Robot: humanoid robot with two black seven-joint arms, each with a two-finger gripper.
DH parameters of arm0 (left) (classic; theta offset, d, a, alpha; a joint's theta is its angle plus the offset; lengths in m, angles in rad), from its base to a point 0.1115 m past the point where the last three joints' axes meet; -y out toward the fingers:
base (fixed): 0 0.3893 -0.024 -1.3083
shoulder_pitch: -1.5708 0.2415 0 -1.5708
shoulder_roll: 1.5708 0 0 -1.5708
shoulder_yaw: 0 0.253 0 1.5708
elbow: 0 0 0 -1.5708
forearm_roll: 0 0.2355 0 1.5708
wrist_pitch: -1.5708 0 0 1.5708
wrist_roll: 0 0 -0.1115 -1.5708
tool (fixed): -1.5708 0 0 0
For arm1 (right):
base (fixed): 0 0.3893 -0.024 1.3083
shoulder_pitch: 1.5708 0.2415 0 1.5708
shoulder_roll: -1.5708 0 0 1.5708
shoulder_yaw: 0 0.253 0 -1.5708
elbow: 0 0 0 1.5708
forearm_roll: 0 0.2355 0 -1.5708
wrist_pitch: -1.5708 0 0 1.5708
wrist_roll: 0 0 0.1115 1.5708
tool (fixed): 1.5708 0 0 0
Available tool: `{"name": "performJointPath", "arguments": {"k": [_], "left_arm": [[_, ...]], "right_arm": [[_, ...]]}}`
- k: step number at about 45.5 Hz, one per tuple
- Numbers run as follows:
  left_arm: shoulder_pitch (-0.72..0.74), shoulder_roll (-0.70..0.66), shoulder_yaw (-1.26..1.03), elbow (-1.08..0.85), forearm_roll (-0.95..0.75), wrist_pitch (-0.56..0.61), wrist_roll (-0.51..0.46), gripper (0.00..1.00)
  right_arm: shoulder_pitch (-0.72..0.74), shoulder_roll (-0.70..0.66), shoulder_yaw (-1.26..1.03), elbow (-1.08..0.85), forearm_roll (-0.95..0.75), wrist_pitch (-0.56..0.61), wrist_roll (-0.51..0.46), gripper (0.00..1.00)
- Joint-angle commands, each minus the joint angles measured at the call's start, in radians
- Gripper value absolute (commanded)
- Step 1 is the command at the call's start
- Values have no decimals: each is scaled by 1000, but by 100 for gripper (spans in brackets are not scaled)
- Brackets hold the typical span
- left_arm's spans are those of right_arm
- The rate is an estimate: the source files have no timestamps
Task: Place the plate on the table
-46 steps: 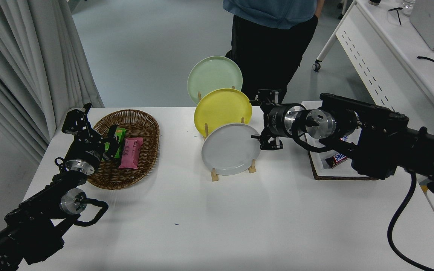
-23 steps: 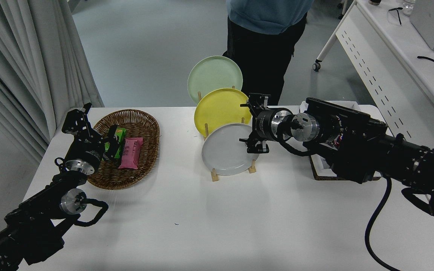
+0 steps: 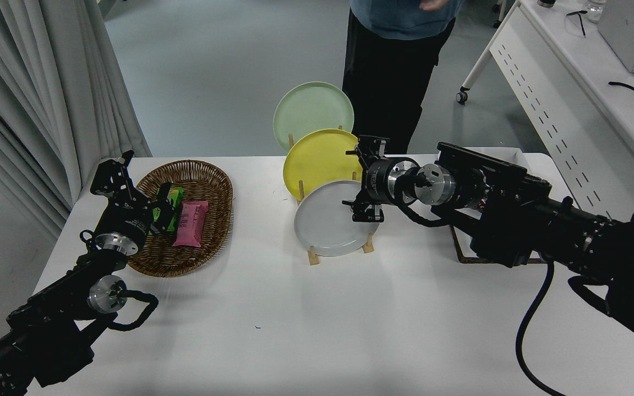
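Note:
The light-grey plate [image 3: 325, 223] stands on edge in the front slot of a wooden rack [image 3: 312, 256] on the white table [image 3: 317, 330]. A yellow plate [image 3: 317, 159] and a pale green plate [image 3: 311, 107] stand behind it. My right gripper [image 3: 360, 182] is open at the grey plate's upper right rim. Its jaws are spread one above the other, the lower one overlapping the plate's edge. It holds nothing. My left gripper [image 3: 114, 168] is parked at the lower left beside the basket.
A wicker basket [image 3: 212, 181] with a green and a pink packet sits at the left. A tray [image 3: 460, 254] lies behind my right arm. A person [image 3: 394, 55] stands at the far side. A white perforated desk [image 3: 559, 93] is at the right.
My right arm has moved left, bringing the open gripper from beside the grey plate onto its right rim. The plates and the left arm have not moved.

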Motion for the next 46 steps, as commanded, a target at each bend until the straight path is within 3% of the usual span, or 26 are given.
{"name": "performJointPath", "arguments": {"k": [1,17,28,31,41,46], "left_arm": [[0,0,0,0,-1,0,0,100],[0,0,0,0,0,0,0,100],[0,0,0,0,0,0,0,100],[0,0,0,0,0,0,0,100],[0,0,0,0,0,0,0,100],[0,0,0,0,0,0,0,100]], "right_arm": [[1,34,13,-73,-5,8,0,99],[5,62,14,-127,-5,11,0,96],[5,63,14,-127,-1,14,-3,74],[7,62,14,-124,4,18,-9,64],[11,59,42,-124,7,26,-35,55],[11,56,51,-122,13,23,-98,38]]}}
